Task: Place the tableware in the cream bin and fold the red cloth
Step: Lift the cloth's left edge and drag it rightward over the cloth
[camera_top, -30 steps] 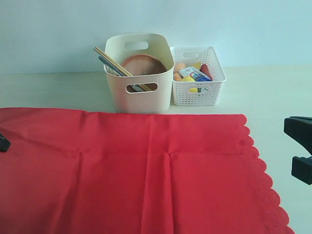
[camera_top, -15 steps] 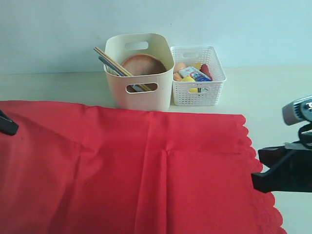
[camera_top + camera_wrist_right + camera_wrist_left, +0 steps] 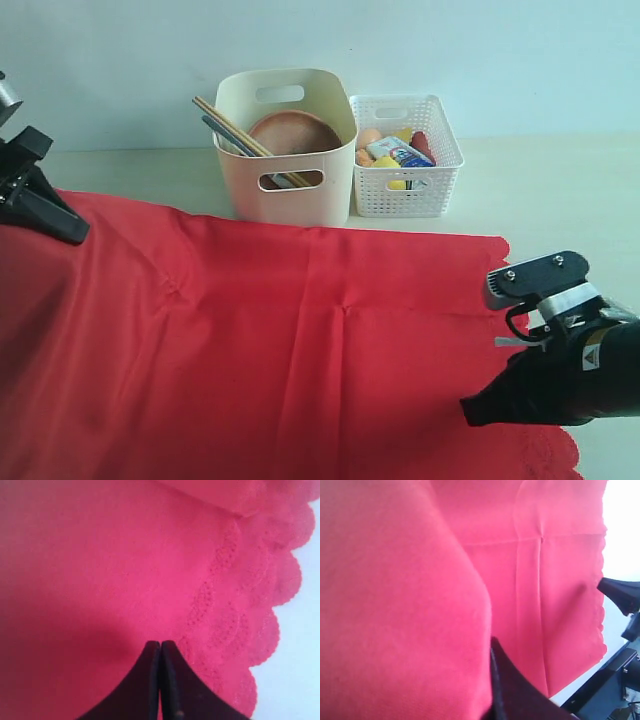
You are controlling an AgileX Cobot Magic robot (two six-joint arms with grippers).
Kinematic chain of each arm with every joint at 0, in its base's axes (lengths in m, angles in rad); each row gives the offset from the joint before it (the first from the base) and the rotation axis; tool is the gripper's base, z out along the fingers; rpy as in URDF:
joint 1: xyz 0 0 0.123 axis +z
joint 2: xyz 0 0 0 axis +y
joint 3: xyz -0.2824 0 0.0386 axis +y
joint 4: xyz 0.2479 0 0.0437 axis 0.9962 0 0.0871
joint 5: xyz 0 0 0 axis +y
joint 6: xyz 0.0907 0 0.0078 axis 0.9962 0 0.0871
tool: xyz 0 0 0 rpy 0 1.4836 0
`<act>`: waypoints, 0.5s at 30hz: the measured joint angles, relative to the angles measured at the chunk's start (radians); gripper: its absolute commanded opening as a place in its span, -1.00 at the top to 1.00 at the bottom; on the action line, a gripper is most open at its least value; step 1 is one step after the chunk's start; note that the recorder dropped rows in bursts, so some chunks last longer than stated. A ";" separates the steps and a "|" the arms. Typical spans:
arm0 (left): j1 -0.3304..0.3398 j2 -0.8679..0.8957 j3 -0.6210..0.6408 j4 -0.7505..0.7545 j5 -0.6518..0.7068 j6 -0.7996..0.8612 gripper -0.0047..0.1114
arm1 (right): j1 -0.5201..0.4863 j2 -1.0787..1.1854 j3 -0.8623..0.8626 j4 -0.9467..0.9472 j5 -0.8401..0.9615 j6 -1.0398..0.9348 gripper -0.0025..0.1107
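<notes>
The red cloth (image 3: 300, 350) lies spread over the table, its left side pulled up off the surface. My left gripper (image 3: 78, 237) is shut on that raised left edge. In the left wrist view the red cloth (image 3: 395, 605) drapes over one finger, leaving only the other dark finger (image 3: 510, 690) visible. My right gripper (image 3: 468, 412) hovers shut just above the cloth's right part, near the scalloped edge (image 3: 260, 630). Its tips (image 3: 160, 644) are pressed together, with no cloth seen pinched. The cream bin (image 3: 290, 205) holds the brown wooden plate (image 3: 293, 132) and chopsticks (image 3: 228, 125).
A white lattice basket (image 3: 410, 190) with food items and a small carton stands right of the cream bin. Bare pale table (image 3: 560, 190) runs behind the cloth and along its right side. A pale wall closes the back.
The left gripper has risen and moved to the right, lifting the cloth's left edge. The right gripper has come in from the right edge of view over the cloth's right part.
</notes>
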 measured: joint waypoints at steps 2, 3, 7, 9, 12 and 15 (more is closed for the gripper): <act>-0.026 0.000 -0.010 0.000 0.000 -0.006 0.92 | 0.000 0.049 -0.009 0.001 -0.005 0.000 0.96; -0.038 0.000 -0.015 0.000 0.000 -0.006 0.92 | 0.000 0.070 -0.011 0.002 -0.009 0.000 0.96; -0.078 0.000 -0.035 -0.002 0.000 -0.023 0.92 | 0.000 0.117 -0.030 0.002 -0.062 0.000 0.96; -0.102 0.000 -0.045 -0.004 0.000 -0.031 0.92 | 0.000 0.136 -0.034 0.002 -0.091 0.000 0.96; -0.150 0.000 -0.061 -0.004 0.000 -0.036 0.92 | 0.000 0.153 -0.036 0.002 -0.121 0.000 0.96; -0.201 0.000 -0.075 -0.004 0.000 -0.046 0.92 | 0.000 0.158 -0.036 0.004 -0.129 0.000 0.96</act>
